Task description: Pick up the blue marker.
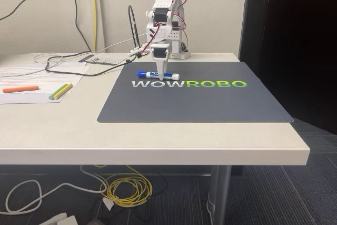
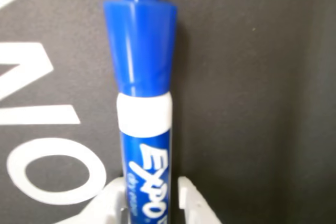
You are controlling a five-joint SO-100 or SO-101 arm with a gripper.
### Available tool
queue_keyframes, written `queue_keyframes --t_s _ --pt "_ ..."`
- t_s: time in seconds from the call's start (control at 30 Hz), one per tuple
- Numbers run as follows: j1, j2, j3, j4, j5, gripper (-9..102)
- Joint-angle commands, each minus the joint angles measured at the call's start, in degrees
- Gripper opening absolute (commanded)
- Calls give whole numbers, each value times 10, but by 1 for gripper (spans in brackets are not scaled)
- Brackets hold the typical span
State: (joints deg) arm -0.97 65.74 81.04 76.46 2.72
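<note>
White two-finger gripper (image 1: 159, 77) straddles, fingers closing on, the short blue-capped white marker (image 1: 157, 75), crosswise to its long axis.

A white robot arm (image 1: 167, 19) stands at the back edge of a dark mat (image 1: 210, 101) on a pale table (image 1: 158, 140). Its gripper (image 1: 159, 79) points straight down and reaches the blue marker (image 1: 157, 75), which lies flat on the mat just above the printed "WOWROBO" word. If the fingers press the marker, I cannot tell. At the left, on papers (image 1: 31, 80), lie an orange stick (image 1: 20, 88) and a yellow and green pair (image 1: 60, 91).
</note>
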Motion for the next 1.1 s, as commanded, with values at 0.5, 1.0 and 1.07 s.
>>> queue_keyframes --t_s 0.5,1.0,1.07 --pt "-6 39 -15 -9 -2 2" --pt "-38 201 -20 10 -28 0" --pt "-43 226 -20 10 -32 0"
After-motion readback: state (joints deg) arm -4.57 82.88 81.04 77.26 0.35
